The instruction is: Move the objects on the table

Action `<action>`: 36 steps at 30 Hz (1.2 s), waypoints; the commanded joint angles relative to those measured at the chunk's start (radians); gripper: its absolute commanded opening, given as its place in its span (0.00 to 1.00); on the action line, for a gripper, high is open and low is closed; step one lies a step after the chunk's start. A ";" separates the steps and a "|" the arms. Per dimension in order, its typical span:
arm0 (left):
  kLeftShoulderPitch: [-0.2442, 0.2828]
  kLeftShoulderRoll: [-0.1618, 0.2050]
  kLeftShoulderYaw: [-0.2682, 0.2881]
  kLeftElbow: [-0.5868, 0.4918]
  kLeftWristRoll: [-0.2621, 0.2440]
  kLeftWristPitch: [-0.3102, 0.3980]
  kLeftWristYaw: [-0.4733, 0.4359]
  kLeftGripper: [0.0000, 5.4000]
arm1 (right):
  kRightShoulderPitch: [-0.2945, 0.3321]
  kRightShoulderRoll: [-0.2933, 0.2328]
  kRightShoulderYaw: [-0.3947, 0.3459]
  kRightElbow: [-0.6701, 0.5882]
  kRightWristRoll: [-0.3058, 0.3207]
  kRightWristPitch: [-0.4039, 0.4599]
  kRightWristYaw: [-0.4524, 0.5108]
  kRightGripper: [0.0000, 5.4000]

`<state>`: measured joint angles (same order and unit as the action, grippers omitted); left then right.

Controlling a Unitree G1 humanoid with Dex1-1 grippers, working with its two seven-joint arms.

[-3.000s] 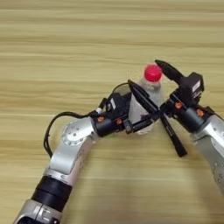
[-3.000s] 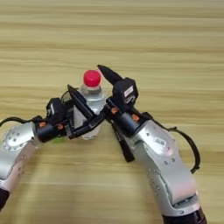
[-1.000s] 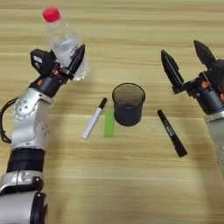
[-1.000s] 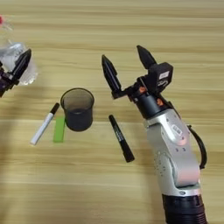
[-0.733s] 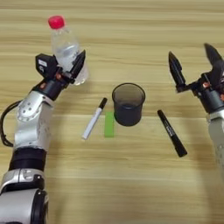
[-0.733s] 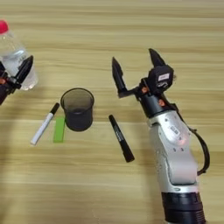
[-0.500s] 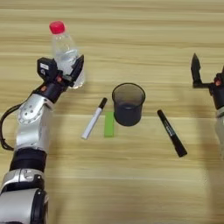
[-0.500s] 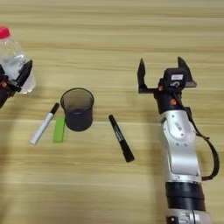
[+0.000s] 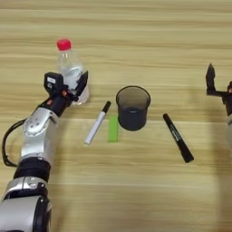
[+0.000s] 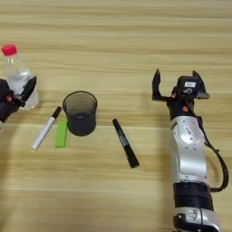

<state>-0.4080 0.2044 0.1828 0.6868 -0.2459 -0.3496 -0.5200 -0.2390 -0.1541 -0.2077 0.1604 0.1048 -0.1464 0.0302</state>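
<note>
Risk: left pincer (image 9: pixel 72 87) pinching small clear red-capped plastic bottle (image 9: pixel 71 70) upright just above bench (image 9: pixel 136 190) | I fear tipping on release | right pincer (image 10: pixel 177 85) spread, idle.

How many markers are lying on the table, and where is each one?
2. A white marker with a black cap lies left of the dark cup, beside a green strip. A black marker lies right of the cup. None seems hidden.
</note>
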 commanded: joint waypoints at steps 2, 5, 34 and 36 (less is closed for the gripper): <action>-0.034 0.001 -0.006 0.078 0.035 -0.052 0.031 0.57 | -0.017 -0.002 -0.001 0.003 0.005 -0.009 0.003 1.00; -0.045 0.003 -0.006 0.119 0.050 -0.065 0.049 0.57 | -0.016 -0.001 0.001 0.002 0.005 -0.009 0.004 1.00; 0.007 -0.031 -0.029 0.191 0.093 -0.170 0.098 0.73 | -0.018 0.004 0.005 0.000 0.007 -0.006 0.004 1.00; 0.015 -0.031 -0.033 0.182 0.094 -0.170 0.099 0.79 | -0.019 0.004 0.005 0.002 0.007 -0.007 0.004 1.00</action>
<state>-0.4034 0.1716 0.1538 0.8800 -0.1608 -0.5265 -0.4236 -0.2392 -0.1508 -0.2041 0.1606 0.1063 -0.1491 0.0311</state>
